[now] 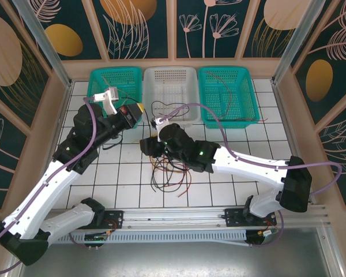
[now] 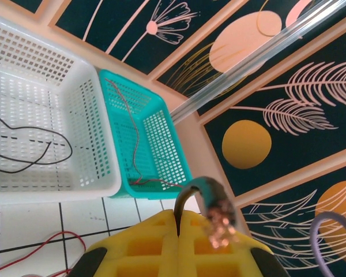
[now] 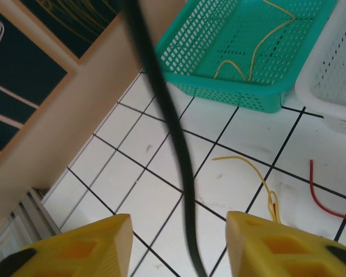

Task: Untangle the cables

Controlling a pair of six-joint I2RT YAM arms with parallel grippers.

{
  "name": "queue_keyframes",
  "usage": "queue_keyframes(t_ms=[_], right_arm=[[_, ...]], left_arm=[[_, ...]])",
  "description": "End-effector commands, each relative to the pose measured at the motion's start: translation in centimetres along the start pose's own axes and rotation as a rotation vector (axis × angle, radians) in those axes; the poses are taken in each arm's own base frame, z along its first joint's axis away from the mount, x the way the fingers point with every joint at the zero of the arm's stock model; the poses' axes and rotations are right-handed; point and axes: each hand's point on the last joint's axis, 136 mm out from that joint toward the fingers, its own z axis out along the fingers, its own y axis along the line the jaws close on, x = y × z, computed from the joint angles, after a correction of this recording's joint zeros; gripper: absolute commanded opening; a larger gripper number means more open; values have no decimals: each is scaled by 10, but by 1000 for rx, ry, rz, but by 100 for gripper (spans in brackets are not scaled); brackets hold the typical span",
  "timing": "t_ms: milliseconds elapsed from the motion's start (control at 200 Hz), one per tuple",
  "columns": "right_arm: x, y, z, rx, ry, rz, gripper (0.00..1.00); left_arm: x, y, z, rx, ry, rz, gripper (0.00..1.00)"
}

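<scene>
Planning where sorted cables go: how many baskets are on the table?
3, along the far edge: the left teal basket, the white basket in the middle, the right teal basket. None seems hidden.

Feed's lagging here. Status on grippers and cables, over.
Left gripper shut on black cable, bare copper end showing. Right gripper open, black strand passing between its fingers. Tangle on tiles beside right arm. White basket just ahead.

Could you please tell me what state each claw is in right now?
Left claw: closed on a black cable.
Right claw: open, with a dark cable passing ungripped between its fingers.
</scene>
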Motion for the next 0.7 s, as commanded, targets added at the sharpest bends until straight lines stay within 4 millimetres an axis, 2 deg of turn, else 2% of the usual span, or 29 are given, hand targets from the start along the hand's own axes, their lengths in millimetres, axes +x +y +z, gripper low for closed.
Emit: queue_keyframes(t_ms=[0,125,280,350,586,611,696], right_arm=[[-16,-3,-4,18,-61,22,41],[-21,-4,-12,21,-79,28,34],[-21,-6,-19,16,-88,25,9],[-21,-7,-20,20,-89,24,0],[-26,-7,-27,18,-112,23,0],[-28,-7,-27,17,-116,22,5],[-30,-10,-25,35,-124,24,31]], left_arm=[[-13,-18,-3,49,-35,-12,0],[-14,-9,1,1,-38,-11,0],[-16,-2,2,-30,-55,-28,0],[-16,0,2,-33,-58,-38,0],[-13,3,5,-23,-47,-60,0],[-13,3,6,-19,-45,-62,0],[-11,1,7,-4,-33,-66,0]])
